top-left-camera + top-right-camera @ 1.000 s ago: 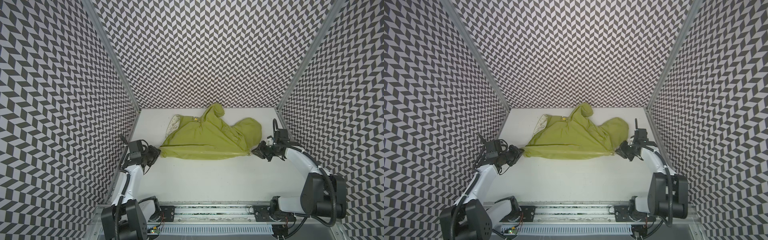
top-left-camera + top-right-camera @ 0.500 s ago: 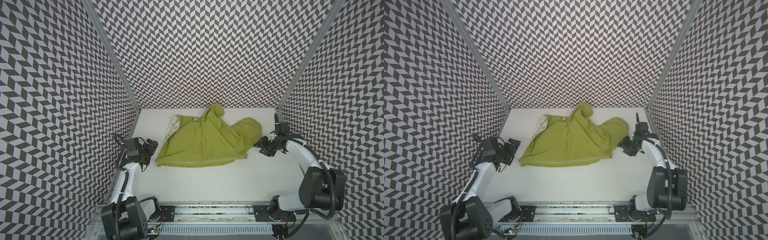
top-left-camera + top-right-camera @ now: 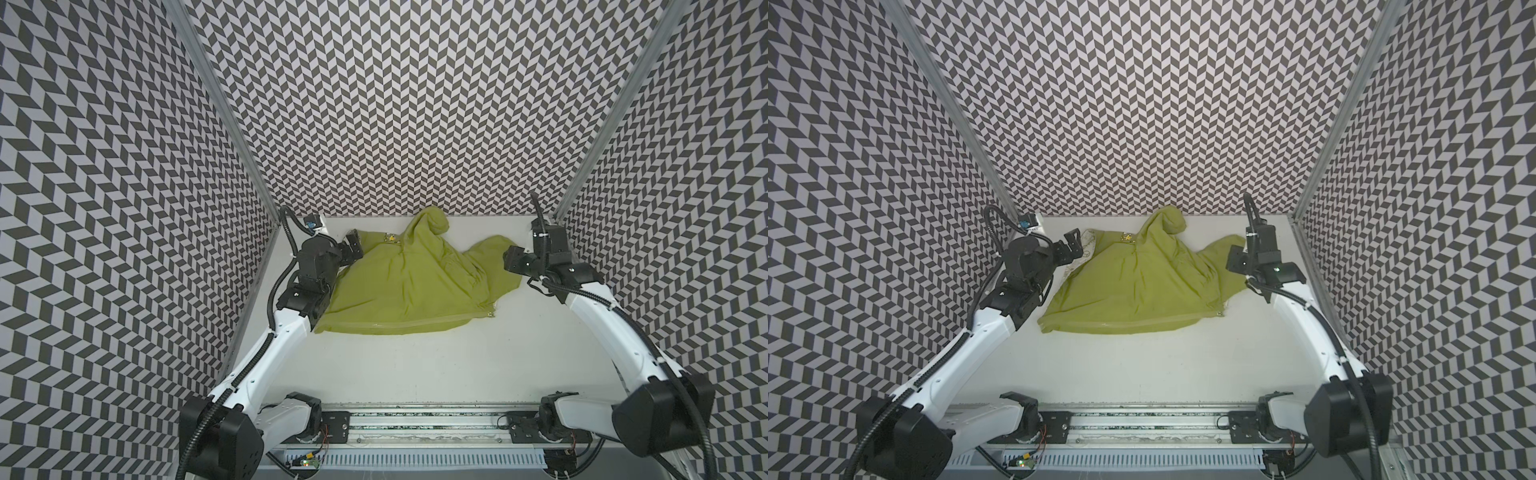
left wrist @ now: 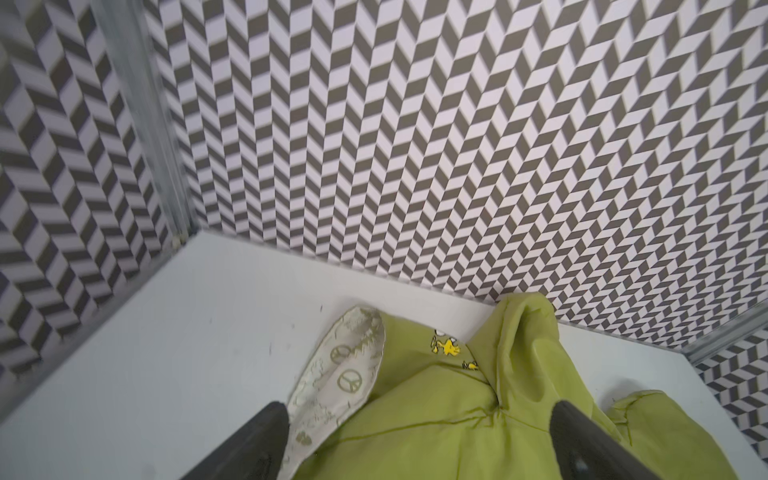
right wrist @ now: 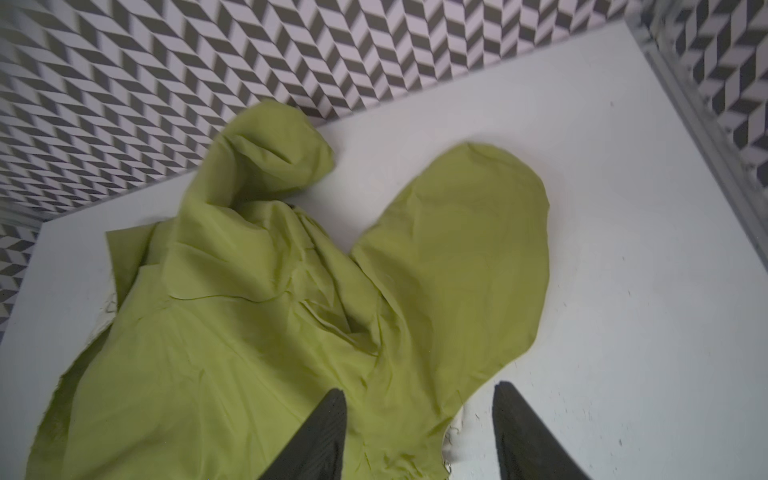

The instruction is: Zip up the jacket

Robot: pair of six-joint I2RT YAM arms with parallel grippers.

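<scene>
Jacket (image 3: 407, 282) crumpled on table (image 3: 415, 374) toward back wall, zip (image 3: 415, 326) along near edge apparently closed, flanked by left gripper (image 3: 354, 246) and right gripper (image 3: 512, 261), 2 jaw pairs apart and empty, likely since no pulling remains.

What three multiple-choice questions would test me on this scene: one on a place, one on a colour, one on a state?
1. Where on the white table does the jacket lie?
A. By the near rail
B. Toward the back wall
C. Hanging off a side wall

2. What colour is its lining?
A. Red
B. Black
C. Cream, printed

3. How does the left tool stand?
A. Open, holding nothing
B. Shut on a sleeve
C. Out of sight

Answers: B, it lies in the far half, with one fold up by that wall; C, the turned-out edge shows cream in the left wrist view; A, its fingers stand wide apart above the cloth.
</scene>
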